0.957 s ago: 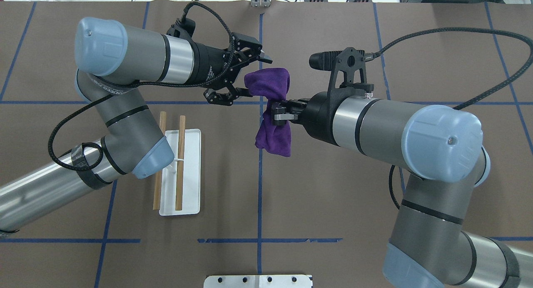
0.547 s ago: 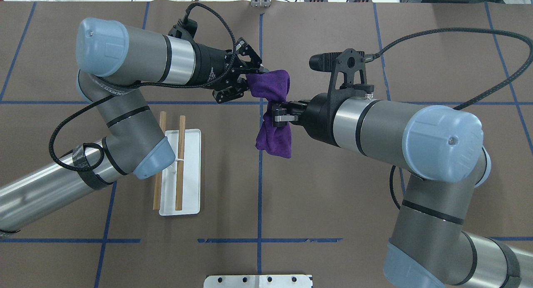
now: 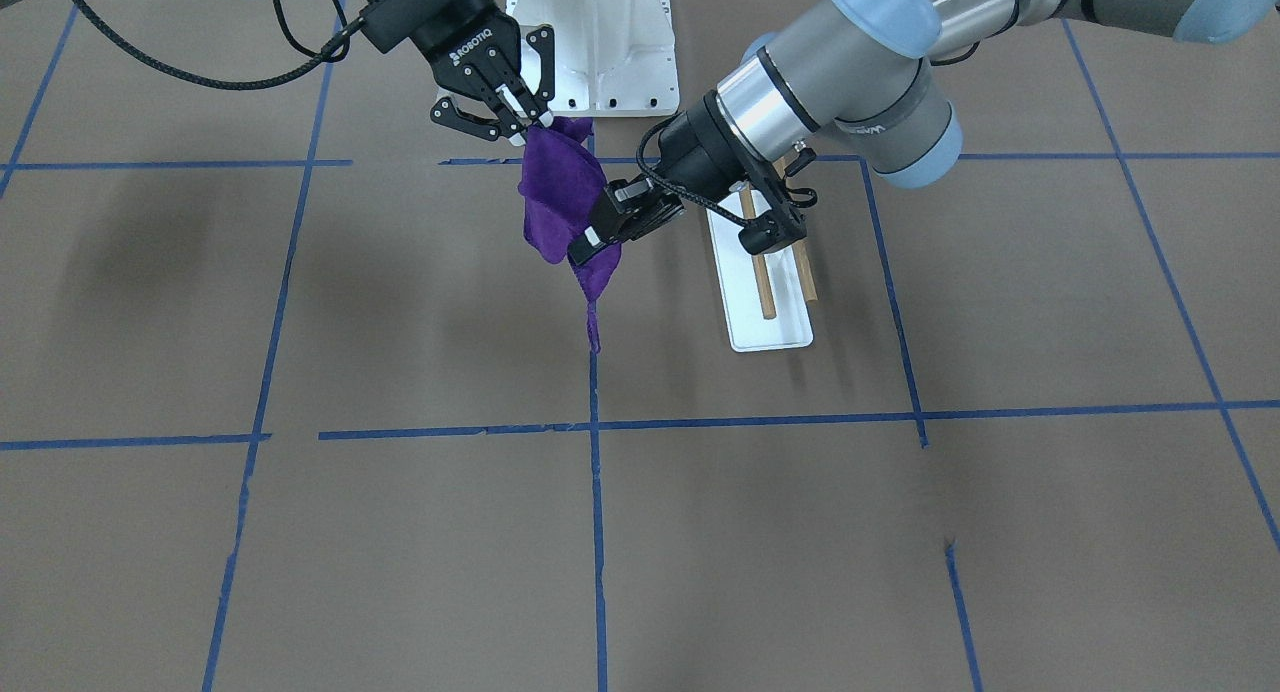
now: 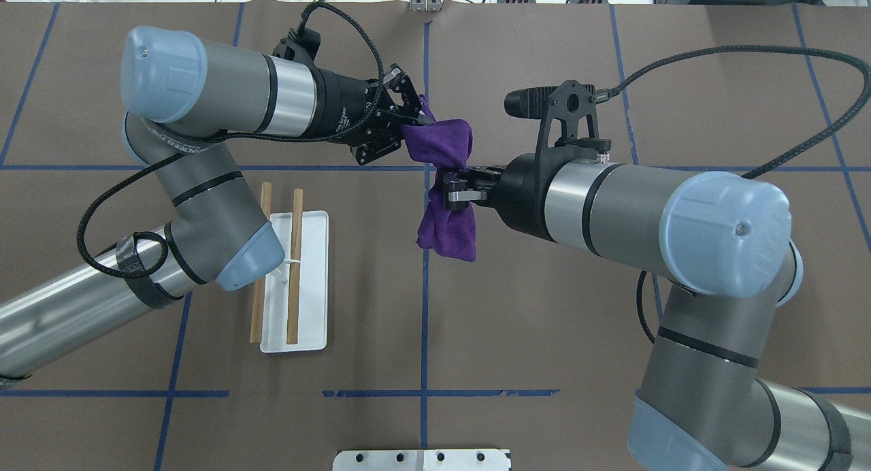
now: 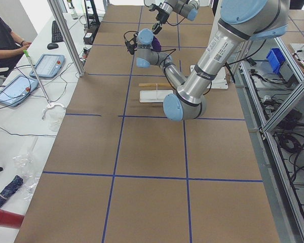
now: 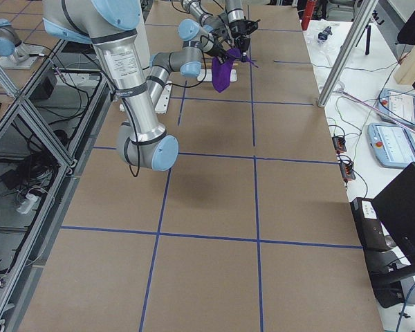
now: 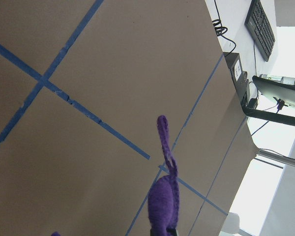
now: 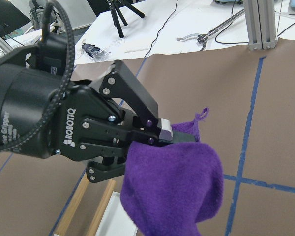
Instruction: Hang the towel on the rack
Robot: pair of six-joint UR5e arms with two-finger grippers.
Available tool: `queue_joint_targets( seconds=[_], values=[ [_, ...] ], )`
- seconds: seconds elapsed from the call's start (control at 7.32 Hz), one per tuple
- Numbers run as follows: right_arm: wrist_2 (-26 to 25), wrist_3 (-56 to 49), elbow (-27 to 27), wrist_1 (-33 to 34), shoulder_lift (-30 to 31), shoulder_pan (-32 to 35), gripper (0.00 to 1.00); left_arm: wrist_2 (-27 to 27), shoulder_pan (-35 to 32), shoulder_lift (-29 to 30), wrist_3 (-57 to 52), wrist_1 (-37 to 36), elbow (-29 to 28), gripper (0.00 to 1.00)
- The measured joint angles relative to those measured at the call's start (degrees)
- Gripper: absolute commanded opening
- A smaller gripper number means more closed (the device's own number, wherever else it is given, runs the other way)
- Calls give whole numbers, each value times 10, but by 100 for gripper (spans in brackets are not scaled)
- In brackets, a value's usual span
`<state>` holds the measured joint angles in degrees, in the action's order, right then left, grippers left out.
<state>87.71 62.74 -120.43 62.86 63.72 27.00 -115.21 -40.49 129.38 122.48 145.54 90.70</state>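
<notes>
The purple towel point(image 4: 444, 143) hangs in the air between both grippers over the middle of the table. My left gripper point(image 4: 414, 120) is shut on the towel's far end. My right gripper point(image 4: 447, 188) is shut on its middle, with the rest point(image 4: 449, 229) drooping below. In the front-facing view the towel point(image 3: 560, 197) droops from the right gripper point(image 3: 525, 127) and the left gripper point(image 3: 592, 238). The right wrist view shows the left gripper point(image 8: 173, 133) pinching the towel point(image 8: 177, 182). The rack point(image 4: 309, 280), a white base with two wooden dowels point(image 4: 294, 267), stands near left, under my left arm.
A white bolted metal pedestal point(image 3: 600, 42) stands at the robot's edge of the table, also in the overhead view point(image 4: 422, 459). Blue tape lines cross the brown table cover. Cables and desks lie beyond the far edge.
My left gripper, open around the towel's far end a second ago, has shut on it and drawn it slightly taut. The right gripper has kept its hold and place.
</notes>
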Motion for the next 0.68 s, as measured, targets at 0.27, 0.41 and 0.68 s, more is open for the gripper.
queue_joint_targets(
  seconds=[0.27, 0.41, 0.68],
  values=[
    [6, 1, -7, 2, 9, 1, 100, 0, -2, 0, 0, 0, 0, 0],
    [8, 1, -30, 6, 36, -4, 100, 0, -3, 0, 1, 0, 0, 0],
    [41, 1, -113, 57, 126, -14, 100, 1, -5, 1, 3, -2, 1, 0]
  ],
)
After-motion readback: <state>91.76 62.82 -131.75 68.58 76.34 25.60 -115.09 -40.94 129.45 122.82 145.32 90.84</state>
